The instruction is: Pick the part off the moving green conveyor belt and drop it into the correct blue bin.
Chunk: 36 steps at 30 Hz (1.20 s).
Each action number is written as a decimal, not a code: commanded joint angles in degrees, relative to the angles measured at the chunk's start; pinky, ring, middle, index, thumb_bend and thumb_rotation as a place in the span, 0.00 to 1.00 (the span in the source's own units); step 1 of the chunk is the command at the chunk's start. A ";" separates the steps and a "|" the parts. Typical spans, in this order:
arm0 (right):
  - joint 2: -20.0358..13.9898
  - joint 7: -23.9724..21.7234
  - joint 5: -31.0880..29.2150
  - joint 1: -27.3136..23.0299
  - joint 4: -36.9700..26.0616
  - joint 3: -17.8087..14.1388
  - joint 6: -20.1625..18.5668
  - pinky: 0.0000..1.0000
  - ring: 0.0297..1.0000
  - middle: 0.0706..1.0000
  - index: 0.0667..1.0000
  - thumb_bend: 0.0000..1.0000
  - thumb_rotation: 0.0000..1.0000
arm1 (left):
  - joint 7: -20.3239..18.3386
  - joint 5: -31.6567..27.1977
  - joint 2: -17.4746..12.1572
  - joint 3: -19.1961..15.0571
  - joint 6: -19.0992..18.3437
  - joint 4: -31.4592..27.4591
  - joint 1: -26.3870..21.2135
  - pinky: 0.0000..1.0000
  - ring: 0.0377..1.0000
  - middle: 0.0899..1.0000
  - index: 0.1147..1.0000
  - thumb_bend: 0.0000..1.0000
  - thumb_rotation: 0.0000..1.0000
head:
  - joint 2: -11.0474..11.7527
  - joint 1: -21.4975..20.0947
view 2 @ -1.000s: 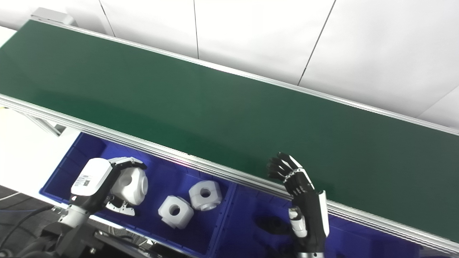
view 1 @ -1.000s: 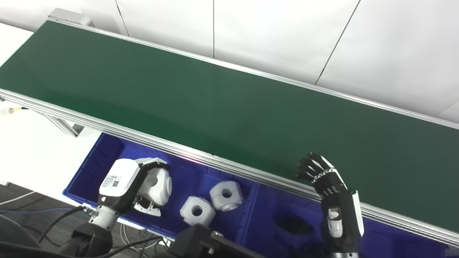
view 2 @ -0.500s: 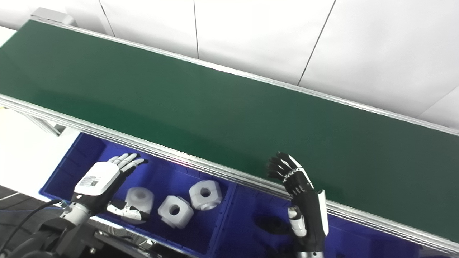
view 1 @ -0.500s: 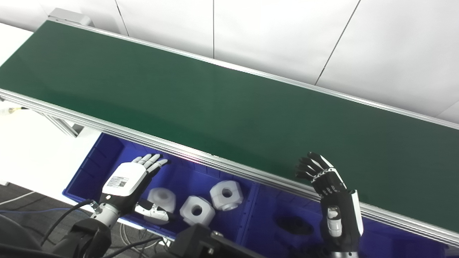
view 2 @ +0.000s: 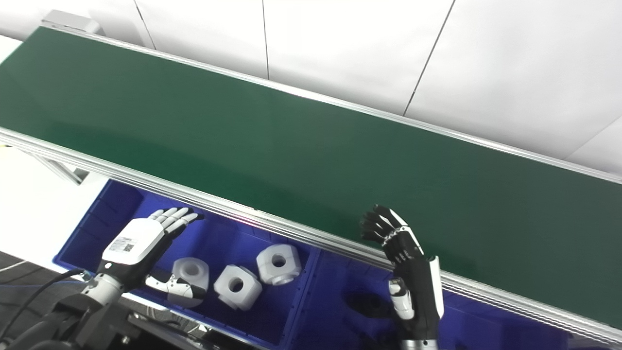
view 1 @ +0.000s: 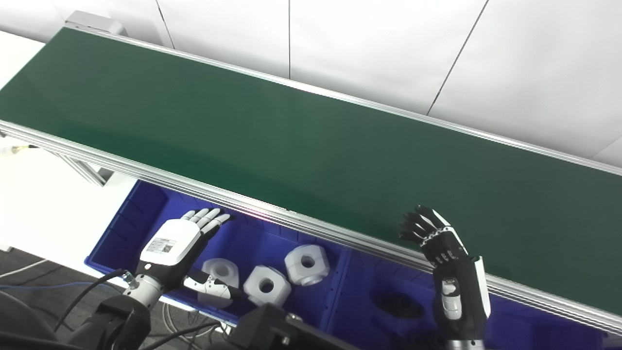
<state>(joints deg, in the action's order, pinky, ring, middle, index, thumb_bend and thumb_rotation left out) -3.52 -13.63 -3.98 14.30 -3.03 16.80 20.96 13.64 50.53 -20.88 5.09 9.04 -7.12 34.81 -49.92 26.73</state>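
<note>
The green conveyor belt [view 1: 301,141] runs across the view with no part on it. My left hand [view 1: 177,240] is open and empty over the left blue bin [view 1: 129,218]. Three white hexagonal parts with centre holes lie in that bin: one [view 1: 221,272] beside my thumb, one [view 1: 266,285] in the middle, one [view 1: 306,263] to the right. My right hand [view 1: 444,248] is raised with fingers apart and empty, at the belt's near rail [view 1: 340,236].
A second blue bin [view 1: 364,301] sits to the right of the first, with a dark object [view 1: 397,305] in it. A white wall [view 1: 388,48] rises behind the belt. A dark robot part [view 1: 282,330] and cables lie at the bottom edge.
My left hand opened and let go of the white part, which dropped into the left bin beside the two others. My right hand barely moved.
</note>
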 commanded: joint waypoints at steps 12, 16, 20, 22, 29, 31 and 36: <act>2.70 2.50 4.84 -0.27 0.65 -0.27 3.69 0.71 0.76 0.77 0.79 0.86 0.90 | 3.49 -6.50 1.33 0.24 14.26 -18.49 6.75 0.92 0.96 0.96 0.91 1.00 0.76 | 0.26 -13.09; 3.31 4.16 7.33 0.31 0.57 -0.54 4.20 0.74 0.77 0.78 0.78 0.87 0.92 | 0.97 -11.15 2.20 -0.22 14.99 -20.14 2.69 0.95 0.97 0.97 0.91 1.00 0.78 | 0.62 -16.14; 3.31 5.06 8.54 1.26 -0.11 -0.58 3.44 0.73 0.78 0.79 0.79 0.88 0.92 | -1.58 -16.63 3.69 0.72 15.17 -18.26 -1.82 0.94 0.96 0.94 0.90 1.00 0.78 | 0.75 -18.94; 3.31 5.47 8.96 1.79 -0.54 -0.62 3.10 0.72 0.77 0.79 0.79 0.89 0.92 | -2.32 -19.45 4.74 1.58 15.96 -16.00 -3.84 0.93 0.95 0.93 0.89 1.00 0.76 | 0.71 -20.28; 2.98 6.66 9.67 3.18 -1.92 -1.33 3.73 0.70 0.76 0.78 0.80 0.87 0.92 | -2.82 -23.84 7.11 5.04 17.85 -9.08 -8.67 0.87 0.93 0.92 0.90 0.93 0.75 | 1.11 -22.48; 2.74 6.91 9.68 3.39 -2.06 -1.83 4.07 0.70 0.76 0.78 0.80 0.86 0.92 | -3.45 -24.56 7.69 5.47 17.77 -8.76 -9.22 0.87 0.93 0.92 0.90 0.92 0.76 | 1.59 -22.00; 1.92 7.13 8.55 3.45 -2.20 -3.10 4.40 0.69 0.75 0.77 0.80 0.87 0.91 | -5.44 -25.82 9.55 5.92 16.42 -9.26 -9.83 0.87 0.92 0.91 0.89 0.92 0.78 | 2.21 -20.94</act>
<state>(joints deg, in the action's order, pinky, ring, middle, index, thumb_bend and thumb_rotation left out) -1.64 -6.87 5.55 17.65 -3.41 13.94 22.38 8.80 25.45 -11.70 11.02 24.63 -14.70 25.26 -47.64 5.71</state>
